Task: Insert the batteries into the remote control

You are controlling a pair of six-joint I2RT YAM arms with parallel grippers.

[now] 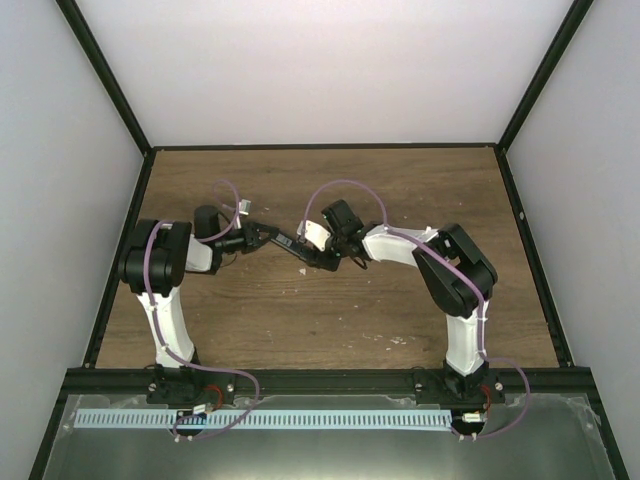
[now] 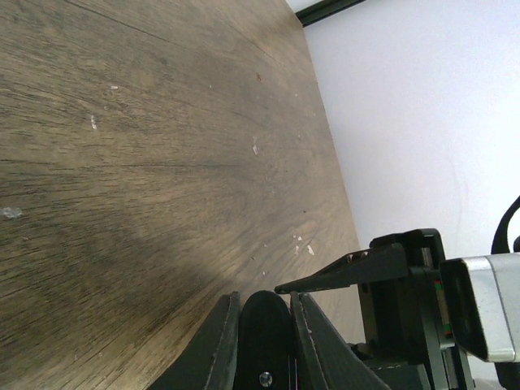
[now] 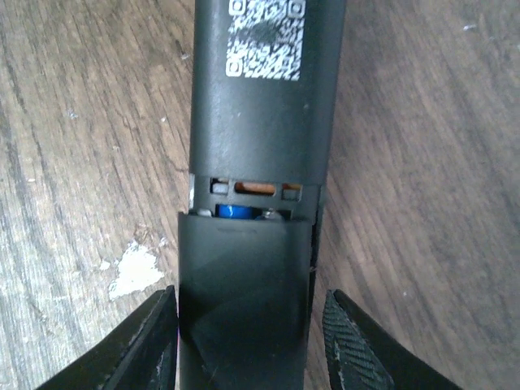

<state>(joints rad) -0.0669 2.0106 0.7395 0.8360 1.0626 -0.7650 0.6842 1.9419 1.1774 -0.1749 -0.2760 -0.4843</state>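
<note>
Two grippers meet at the remote control: left gripper clamps one end; right gripper straddles the cover, jaws spread; one blue battery shows in the gap.

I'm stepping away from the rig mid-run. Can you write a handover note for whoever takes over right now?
Left gripper: shut on one end of the remote.
Right gripper: open, with a finger on either side of the cover and a small gap on one side.
Done: a blue battery sits in the compartment; a second one cannot be seen. The cover is partly slid on, with a slit still open.
To do: probably push the cover fully shut, after checking that both batteries are in.
</note>
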